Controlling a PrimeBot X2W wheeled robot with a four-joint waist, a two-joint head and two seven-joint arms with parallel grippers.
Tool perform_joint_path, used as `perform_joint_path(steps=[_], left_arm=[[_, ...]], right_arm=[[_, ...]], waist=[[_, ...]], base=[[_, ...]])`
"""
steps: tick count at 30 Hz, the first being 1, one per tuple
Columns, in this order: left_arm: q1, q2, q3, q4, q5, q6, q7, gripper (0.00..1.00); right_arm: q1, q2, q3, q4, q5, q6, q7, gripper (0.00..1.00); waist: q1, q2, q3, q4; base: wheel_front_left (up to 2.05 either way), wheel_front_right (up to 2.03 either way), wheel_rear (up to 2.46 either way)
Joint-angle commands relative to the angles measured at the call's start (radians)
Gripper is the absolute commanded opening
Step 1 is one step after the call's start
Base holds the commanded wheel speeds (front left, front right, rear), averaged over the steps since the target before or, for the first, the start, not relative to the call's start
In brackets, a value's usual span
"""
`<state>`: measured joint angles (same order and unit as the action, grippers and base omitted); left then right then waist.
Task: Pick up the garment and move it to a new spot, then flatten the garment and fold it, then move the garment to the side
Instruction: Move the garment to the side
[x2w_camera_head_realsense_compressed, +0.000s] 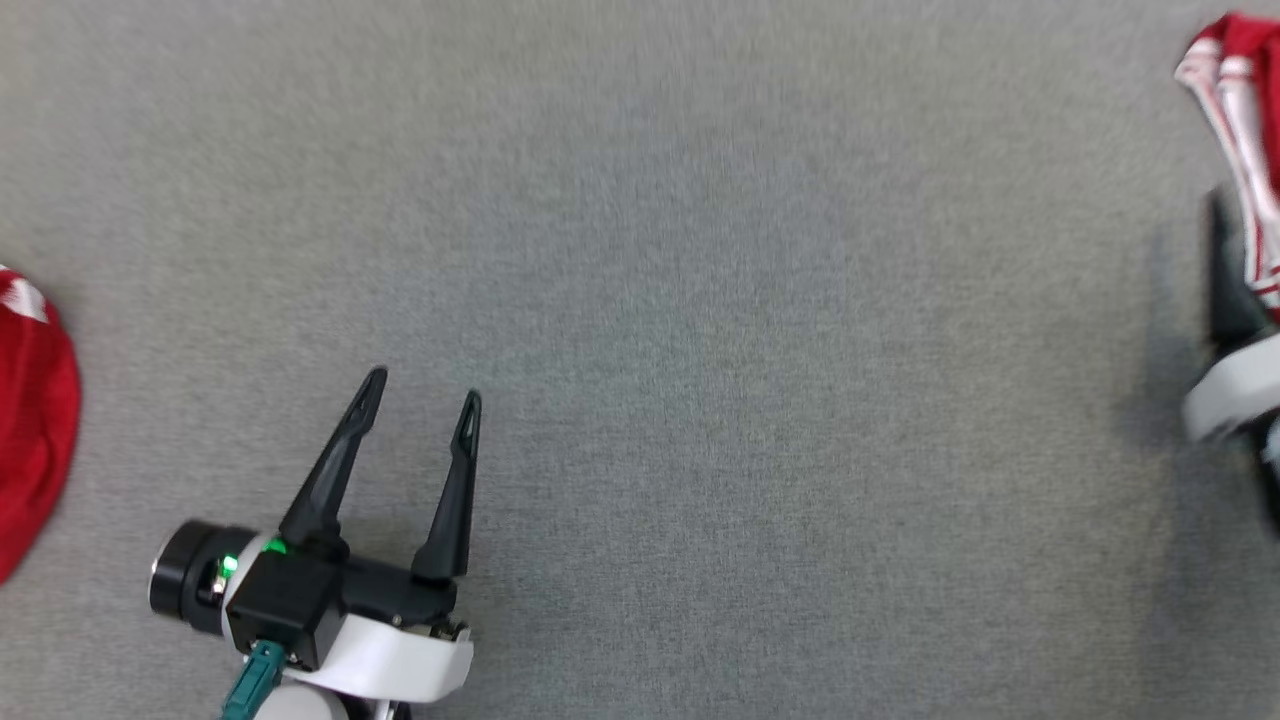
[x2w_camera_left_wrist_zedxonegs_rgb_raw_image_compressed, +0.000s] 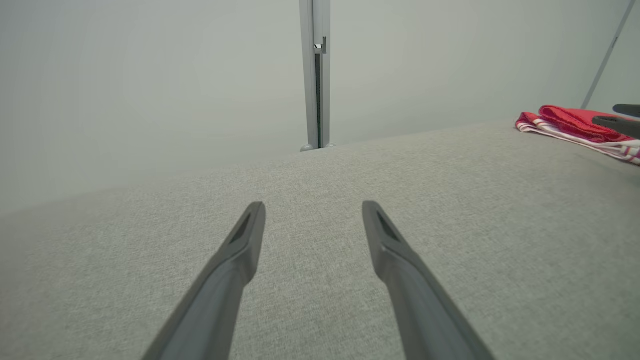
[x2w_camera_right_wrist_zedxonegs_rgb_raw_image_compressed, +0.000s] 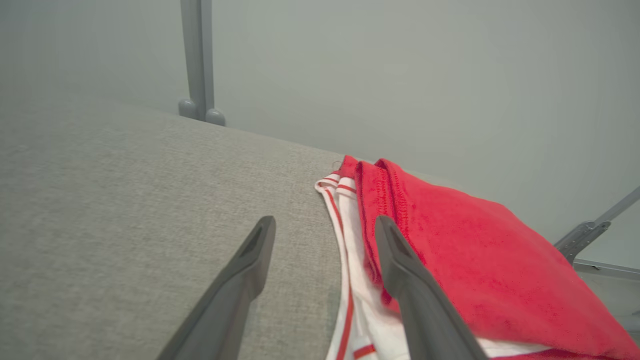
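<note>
The garment (x2w_camera_head_realsense_compressed: 1245, 120) is a folded red piece with white, red-striped trim, lying at the far right of the grey cloth-covered surface (x2w_camera_head_realsense_compressed: 660, 300). My right gripper (x2w_camera_right_wrist_zedxonegs_rgb_raw_image_compressed: 325, 220) stands open just above it. Its right finger (x2w_camera_right_wrist_zedxonegs_rgb_raw_image_compressed: 420, 300) reaches over the red part of the garment (x2w_camera_right_wrist_zedxonegs_rgb_raw_image_compressed: 475, 260), its left finger hangs over bare cloth, and nothing is between them. In the head view one dark finger (x2w_camera_head_realsense_compressed: 1228, 280) of it shows blurred at the right edge. My left gripper (x2w_camera_head_realsense_compressed: 423, 384) is open and empty at the lower left, far from the garment (x2w_camera_left_wrist_zedxonegs_rgb_raw_image_compressed: 575, 125).
Another red cloth (x2w_camera_head_realsense_compressed: 30, 420) lies at the left edge of the surface. A grey upright post (x2w_camera_left_wrist_zedxonegs_rgb_raw_image_compressed: 315, 75) stands at the far edge against a pale wall. A slanted metal strut (x2w_camera_right_wrist_zedxonegs_rgb_raw_image_compressed: 585, 235) shows behind the garment.
</note>
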<state>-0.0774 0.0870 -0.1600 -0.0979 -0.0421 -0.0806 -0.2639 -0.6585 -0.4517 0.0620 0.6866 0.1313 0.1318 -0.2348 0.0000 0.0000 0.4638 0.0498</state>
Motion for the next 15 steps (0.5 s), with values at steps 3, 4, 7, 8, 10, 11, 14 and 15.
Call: perform_joint_path(steps=[3, 4, 7, 8, 10, 11, 14, 15], left_arm=[[0.065, -0.013, 0.02, 0.061, -0.017, 0.027, 0.0, 1.0], [0.083, -0.016, 0.023, 0.079, -0.02, 0.032, 0.0, 1.0], [0.123, -0.022, 0.037, 0.116, -0.032, 0.049, 0.0, 1.0], [0.135, -0.022, 0.044, 0.123, -0.036, 0.053, 0.0, 1.0], [0.164, -0.026, 0.054, 0.136, -0.043, 0.06, 0.0, 1.0], [0.164, -0.026, 0.054, 0.136, -0.043, 0.06, 0.0, 1.0], [0.206, -0.029, 0.071, 0.15, -0.054, 0.07, 0.0, 1.0], [0.214, -0.03, 0.078, 0.152, -0.057, 0.073, 0.0, 1.0]], right_arm=[[0.143, 0.106, 0.035, -0.061, -0.005, -0.002, -0.027, 1.0], [0.176, 0.125, 0.043, -0.076, 0.001, -0.002, -0.029, 1.0], [0.262, 0.175, 0.065, -0.162, 0.02, -0.002, -0.031, 1.0], [0.292, 0.186, 0.062, -0.196, 0.027, -0.002, -0.031, 1.0], [0.356, 0.202, 0.055, -0.261, 0.036, -0.002, -0.031, 1.0], [0.356, 0.202, 0.055, -0.261, 0.036, -0.002, -0.031, 1.0], [0.443, 0.228, 0.04, -0.348, 0.055, -0.002, -0.032, 1.0], [0.465, 0.234, 0.03, -0.382, 0.056, -0.002, -0.032, 1.0]], waist=[[0.0, 0.0, -0.22, 0.016], [0.0, 0.0, -0.25, 0.015], [0.0, 0.0, -0.331, 0.008], [0.0, 0.0, -0.356, 0.005], [0.0, 0.0, -0.403, 0.001], [0.0, 0.0, -0.403, 0.001], [0.0, 0.0, -0.462, -0.003], [0.0, 0.0, -0.473, -0.003]], base=[[0.0, 0.0, 0.0], [0.0, 0.0, 0.0], [0.0, 0.0, 0.0], [0.0, 0.0, 0.0], [0.0, 0.0, 0.0], [0.0, 0.0, 0.0], [0.0, 0.0, 0.0], [0.0, 0.0, 0.0]])
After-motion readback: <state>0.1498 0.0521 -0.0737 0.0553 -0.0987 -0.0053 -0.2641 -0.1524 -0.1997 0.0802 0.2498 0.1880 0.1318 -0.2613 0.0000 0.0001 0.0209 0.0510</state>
